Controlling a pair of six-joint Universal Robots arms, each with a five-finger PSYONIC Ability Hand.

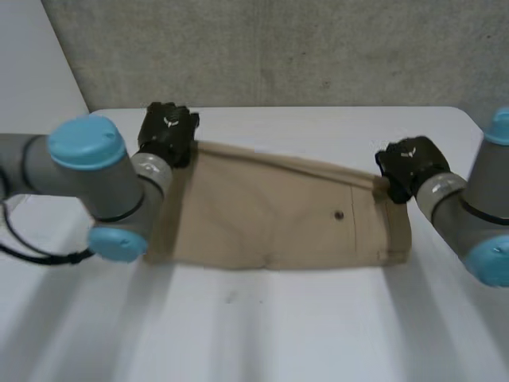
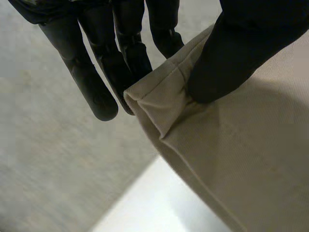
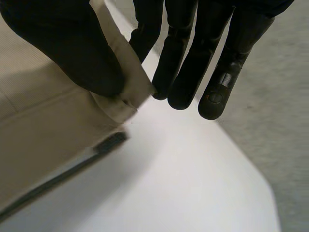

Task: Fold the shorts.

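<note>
Tan shorts point(image 1: 270, 211) lie stretched across the white table point(image 1: 318, 334), a small dark button on the cloth's right part. My left hand point(image 1: 167, 134) is at the far left corner of the shorts. In the left wrist view its thumb point(image 2: 227, 63) presses a folded corner of the cloth point(image 2: 164, 104) against the fingers point(image 2: 120, 58), pinching it. My right hand point(image 1: 409, 165) is at the far right corner. There its thumb point(image 3: 72, 53) pinches the hem corner point(image 3: 135, 89) against the fingers point(image 3: 188, 58).
A grey concrete wall point(image 1: 278, 48) rises behind the table's far edge. The table's near half lies bare in front of the shorts. My two arms flank the cloth, left arm point(image 1: 87, 183) and right arm point(image 1: 477, 223).
</note>
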